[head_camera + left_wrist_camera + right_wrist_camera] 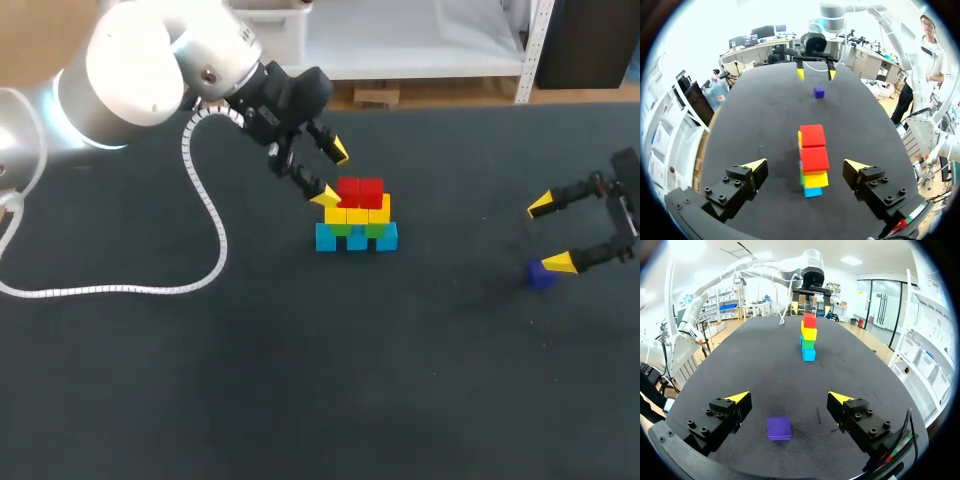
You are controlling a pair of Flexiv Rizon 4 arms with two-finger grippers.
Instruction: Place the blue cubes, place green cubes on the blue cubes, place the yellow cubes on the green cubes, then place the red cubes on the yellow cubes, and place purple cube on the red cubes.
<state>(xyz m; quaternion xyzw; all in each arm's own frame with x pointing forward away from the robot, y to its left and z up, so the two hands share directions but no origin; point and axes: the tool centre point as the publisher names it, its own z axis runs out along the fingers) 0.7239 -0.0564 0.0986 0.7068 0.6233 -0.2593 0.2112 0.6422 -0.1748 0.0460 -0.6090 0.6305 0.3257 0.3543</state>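
On the dark counter (300, 400) our stack (356, 222) stands four layers high: blue cubes (357, 239) at the bottom, then green cubes (342, 229), yellow cubes (357, 213), and red cubes (360, 190) on top. Our left gripper (333, 174), spread and empty, hangs just beside the stack's left. Our right gripper (550, 234), also spread, hovers well to the stack's right, the purple cube (541, 276) lying untouched between its fingers. We judge the last step is in hand: pinch that cube, lift it, and set it squarely on the red cubes.

You'll find nothing legible here: no text, label, number or sign can be read on any surface.
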